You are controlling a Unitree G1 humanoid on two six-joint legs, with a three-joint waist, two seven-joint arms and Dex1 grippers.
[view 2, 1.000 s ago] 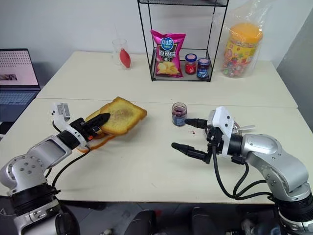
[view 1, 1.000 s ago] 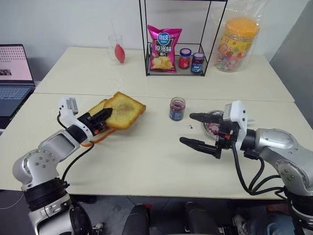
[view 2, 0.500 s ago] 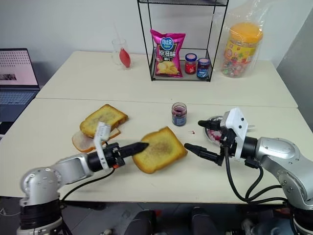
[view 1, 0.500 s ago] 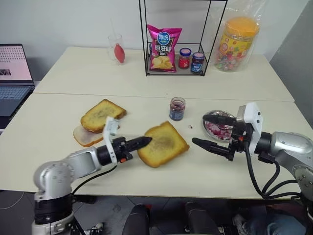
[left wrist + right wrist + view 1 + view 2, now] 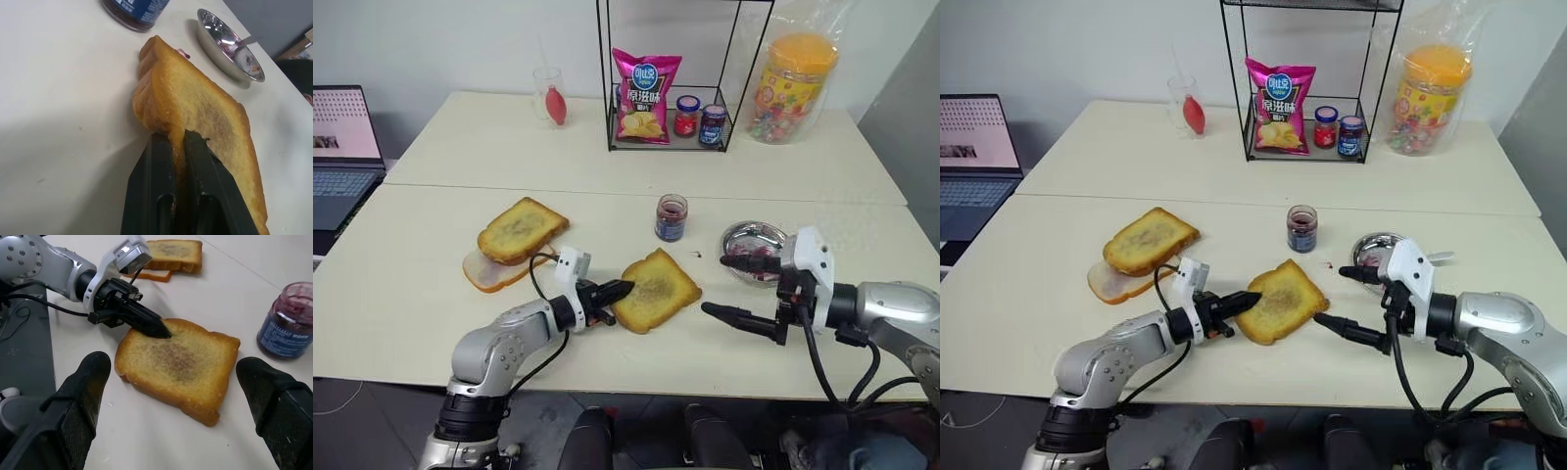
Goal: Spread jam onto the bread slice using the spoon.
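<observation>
Pale tabletop carries everything; our left gripper (image 5: 1239,303) pinches the bread slice (image 5: 1283,300) by its near corner, likely to set it flat for spreading; our right gripper (image 5: 1351,304) gapes wide and empty just beside it; behind that hand sit one dish (image 5: 751,238) and one jam jar (image 5: 671,216); two more slices (image 5: 514,240) lie beyond the left.

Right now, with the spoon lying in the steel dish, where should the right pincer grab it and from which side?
Probably by the thin handle of the spoon, where it juts past the steel dish rim, away from the bread slice. The bowl sits down inside the dish, so bring the open right pincer in from above that side.
</observation>
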